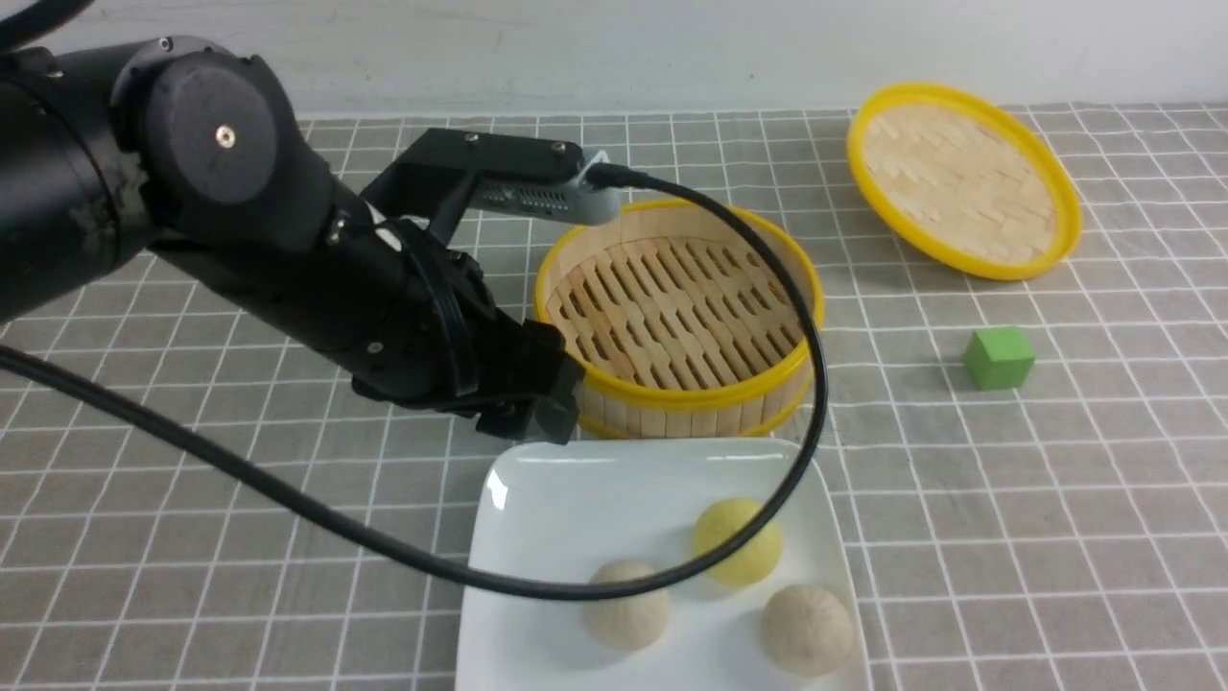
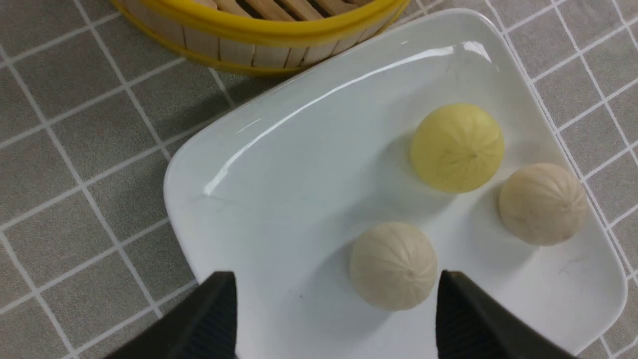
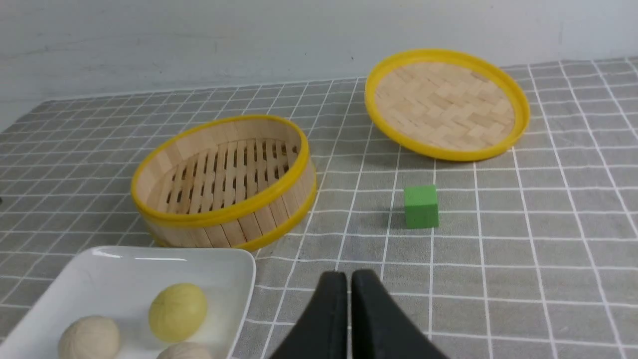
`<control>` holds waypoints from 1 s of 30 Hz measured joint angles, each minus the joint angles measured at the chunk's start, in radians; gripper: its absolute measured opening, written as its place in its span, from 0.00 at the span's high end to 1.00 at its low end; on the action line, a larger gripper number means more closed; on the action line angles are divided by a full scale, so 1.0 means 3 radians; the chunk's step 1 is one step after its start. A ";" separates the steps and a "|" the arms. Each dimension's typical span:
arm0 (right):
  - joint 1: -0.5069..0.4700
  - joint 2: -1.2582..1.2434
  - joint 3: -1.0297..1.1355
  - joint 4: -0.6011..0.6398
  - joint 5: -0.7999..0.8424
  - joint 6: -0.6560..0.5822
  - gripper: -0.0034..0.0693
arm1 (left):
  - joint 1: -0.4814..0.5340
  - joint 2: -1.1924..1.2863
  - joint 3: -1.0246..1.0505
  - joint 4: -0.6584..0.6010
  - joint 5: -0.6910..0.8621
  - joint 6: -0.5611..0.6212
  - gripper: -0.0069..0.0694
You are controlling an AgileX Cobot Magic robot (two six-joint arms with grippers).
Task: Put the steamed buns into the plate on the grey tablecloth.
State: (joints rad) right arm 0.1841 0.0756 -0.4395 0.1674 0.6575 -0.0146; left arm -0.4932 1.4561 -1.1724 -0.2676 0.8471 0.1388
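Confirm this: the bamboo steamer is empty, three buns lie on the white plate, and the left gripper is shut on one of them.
One part is wrong. The left wrist view shows the left gripper open, one finger well clear of the nearest off-white bun, gripping nothing. The rest stands: the bamboo steamer is empty and three buns lie on the white plate.

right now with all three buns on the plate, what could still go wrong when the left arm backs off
1. The open left gripper is well above the plate's back edge, by the bamboo steamer; if it dips, it could nudge the steamer on retreat.
2. The black cable loops across the glossy white square plate in the front view, crossing the pale yellow round steamed bun; if it hangs low it may drag buns.
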 joint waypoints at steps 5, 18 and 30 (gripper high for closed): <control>0.0000 0.0000 0.0110 0.0108 -0.0184 0.0003 0.91 | 0.0000 -0.0001 0.0000 -0.0015 0.0033 0.0000 0.21; 0.0000 0.0000 0.0110 0.0145 -0.0295 0.0003 0.89 | 0.0000 -0.0001 0.0000 -0.0015 0.0029 0.0000 0.21; -0.0129 -0.0115 0.0536 -0.0074 -0.0485 0.0003 0.87 | 0.0000 -0.0001 0.0000 0.0043 -0.0015 0.0000 0.24</control>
State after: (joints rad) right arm 0.1453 0.0410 -0.2789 0.1451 0.5120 -0.0138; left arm -0.4932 1.4557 -1.1724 -0.2549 0.8424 0.1388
